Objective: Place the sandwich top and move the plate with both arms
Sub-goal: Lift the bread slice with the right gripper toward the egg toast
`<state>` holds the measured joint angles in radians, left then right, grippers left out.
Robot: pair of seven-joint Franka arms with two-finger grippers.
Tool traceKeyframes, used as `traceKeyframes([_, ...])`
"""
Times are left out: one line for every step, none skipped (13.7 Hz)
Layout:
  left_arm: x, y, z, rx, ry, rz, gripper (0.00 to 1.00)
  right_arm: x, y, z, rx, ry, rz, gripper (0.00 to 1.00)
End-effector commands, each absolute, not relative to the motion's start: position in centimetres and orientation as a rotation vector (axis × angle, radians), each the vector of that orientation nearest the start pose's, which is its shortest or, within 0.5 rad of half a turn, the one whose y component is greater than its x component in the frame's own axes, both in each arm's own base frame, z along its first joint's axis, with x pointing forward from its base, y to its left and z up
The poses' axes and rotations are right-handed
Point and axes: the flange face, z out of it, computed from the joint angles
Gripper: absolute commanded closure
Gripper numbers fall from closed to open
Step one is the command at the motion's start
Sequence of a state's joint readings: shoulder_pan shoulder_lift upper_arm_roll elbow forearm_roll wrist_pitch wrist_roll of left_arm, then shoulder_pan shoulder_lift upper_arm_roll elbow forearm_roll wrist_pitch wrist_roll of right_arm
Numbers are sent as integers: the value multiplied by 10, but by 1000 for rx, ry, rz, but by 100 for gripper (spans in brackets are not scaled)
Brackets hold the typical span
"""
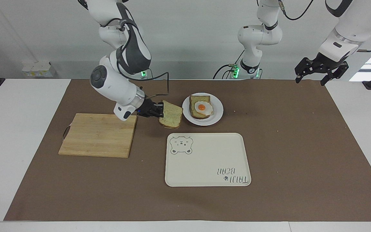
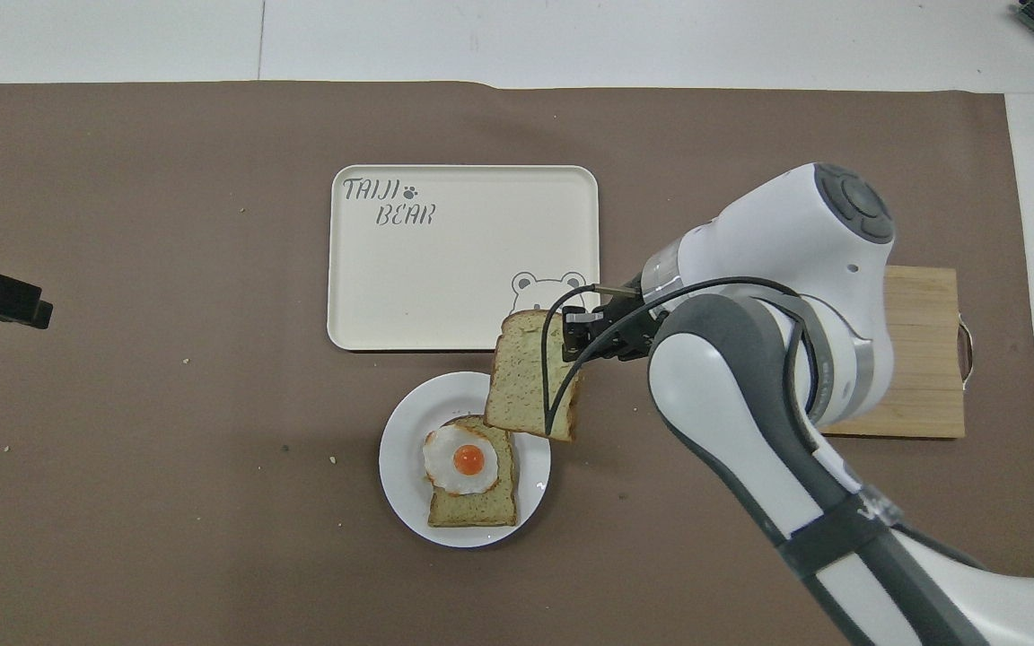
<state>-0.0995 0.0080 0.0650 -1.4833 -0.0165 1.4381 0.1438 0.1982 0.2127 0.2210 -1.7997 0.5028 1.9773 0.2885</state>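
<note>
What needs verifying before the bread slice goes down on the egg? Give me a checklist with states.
1. Grip: right gripper shut on the sandwich top, held in the air: ok.
2. Slice over the egg slice: not ok; it hangs beside the plate, toward the cutting board.
3. Slice level: not ok, tilted.
4. Egg slice lying on the plate: ok.
5. Left gripper open, waiting at its own end of the table: ok.
6. Tray not in the path: ok.
</note>
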Motion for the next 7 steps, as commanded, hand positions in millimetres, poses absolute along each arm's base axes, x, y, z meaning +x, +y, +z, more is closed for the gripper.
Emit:
traceKeyframes([540,-19,656,-3153,273,71,0,529,299,443,-2597,169,295,100])
traceKeyframes([540,-19,656,-3153,275,71,0,519,313,436,-2594,162,314,100])
traceKeyframes([540,-20,656,-3152,278,71,0,509,329,431,-2598,147,306,100])
traceKeyframes([540,-20,655,-3152,278,73,0,500,341,424,-2603,132,304,100])
traceKeyframes([540,-20,656,-3152,278,71,0,491,349,420,-2609,108,316,100])
traceKeyframes([540,-20,656,-3153,275,71,0,486,349,416,-2617,100,324,100])
traceKeyframes([540,-20,656,-3152,278,71,0,483,347,416,-2619,83,320,100])
